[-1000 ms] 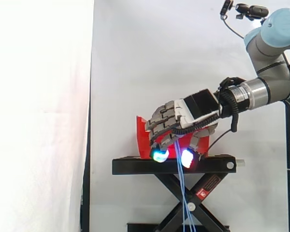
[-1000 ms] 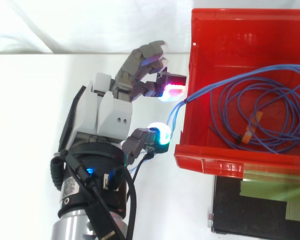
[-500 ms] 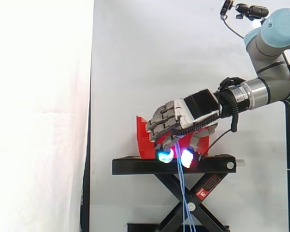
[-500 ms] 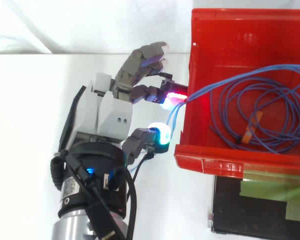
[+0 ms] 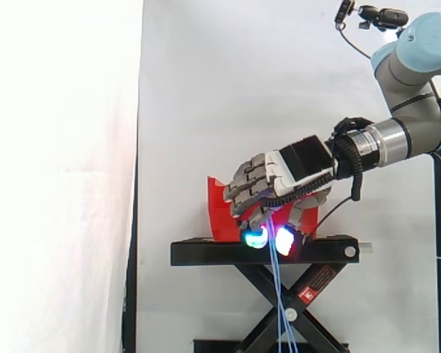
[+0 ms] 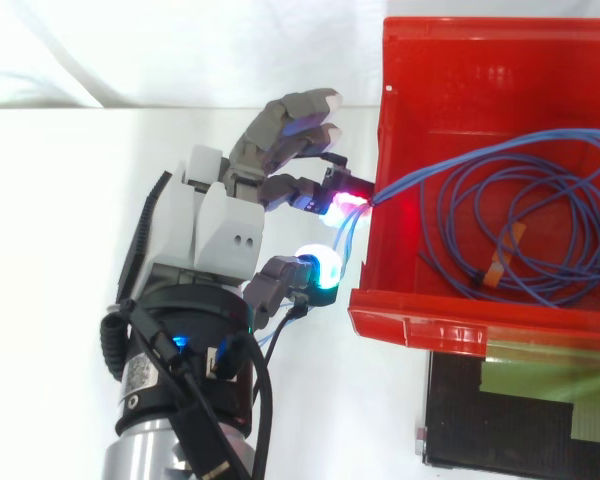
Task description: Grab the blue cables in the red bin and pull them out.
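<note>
Your robot hand point(image 6: 225, 215) has drawn its curled fingers in. The magenta-glowing fingertip point(image 6: 342, 193) now presses against the thin blue cables point(image 5: 278, 294) where they spill over the wall of the red plastic bin point(image 6: 420, 325), nearer the cyan thumb pad point(image 6: 323, 268) than a second ago. The strands run between them, not yet pinched. Most of the coil lies inside the bin, so the pull looks due once the grip closes.

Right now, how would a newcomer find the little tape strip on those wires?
Look into the big red bin on the black stand. A loose coil of blue cables lies inside it. The tape is a small tan strip across the coil's loops, the only thing in there that isn't blue.
</note>
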Robot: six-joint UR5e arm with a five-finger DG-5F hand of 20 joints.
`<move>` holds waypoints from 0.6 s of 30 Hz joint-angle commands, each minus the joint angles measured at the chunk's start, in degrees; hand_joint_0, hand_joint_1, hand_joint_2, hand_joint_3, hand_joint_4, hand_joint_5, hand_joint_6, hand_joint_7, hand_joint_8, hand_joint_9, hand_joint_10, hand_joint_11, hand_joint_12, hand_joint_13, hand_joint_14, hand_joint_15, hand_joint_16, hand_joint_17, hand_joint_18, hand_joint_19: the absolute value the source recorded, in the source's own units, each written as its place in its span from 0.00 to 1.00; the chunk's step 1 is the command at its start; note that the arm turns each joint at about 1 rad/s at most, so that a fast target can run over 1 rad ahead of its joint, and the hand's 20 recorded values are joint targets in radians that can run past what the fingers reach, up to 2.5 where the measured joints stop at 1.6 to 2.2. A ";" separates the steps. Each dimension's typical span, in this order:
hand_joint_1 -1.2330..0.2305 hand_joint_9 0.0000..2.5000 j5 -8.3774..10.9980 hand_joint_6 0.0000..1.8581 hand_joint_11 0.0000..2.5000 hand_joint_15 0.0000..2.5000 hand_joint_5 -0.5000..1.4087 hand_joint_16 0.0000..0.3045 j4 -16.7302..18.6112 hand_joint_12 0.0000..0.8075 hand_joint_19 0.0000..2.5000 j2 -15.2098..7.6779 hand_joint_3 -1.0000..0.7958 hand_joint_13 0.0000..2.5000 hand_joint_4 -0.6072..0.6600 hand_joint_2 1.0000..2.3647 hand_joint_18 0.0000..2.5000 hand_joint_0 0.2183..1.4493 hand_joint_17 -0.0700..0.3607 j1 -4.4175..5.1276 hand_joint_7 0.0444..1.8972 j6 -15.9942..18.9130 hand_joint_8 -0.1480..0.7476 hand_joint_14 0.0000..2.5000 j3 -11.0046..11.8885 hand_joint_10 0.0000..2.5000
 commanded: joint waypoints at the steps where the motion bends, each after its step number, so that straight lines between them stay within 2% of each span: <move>1: 0.27 0.27 0.00 0.00 0.22 0.21 0.72 0.14 -0.17 0.43 0.25 0.00 0.00 0.20 0.56 0.00 0.18 0.49 0.39 0.00 0.41 0.00 0.50 0.01 0.02 0.01; 18: 0.27 0.28 -0.18 0.01 0.22 0.21 0.73 0.14 0.45 0.43 0.25 0.00 0.00 0.21 0.55 0.00 0.19 0.49 0.39 0.00 0.42 0.00 0.51 0.01 0.11 0.01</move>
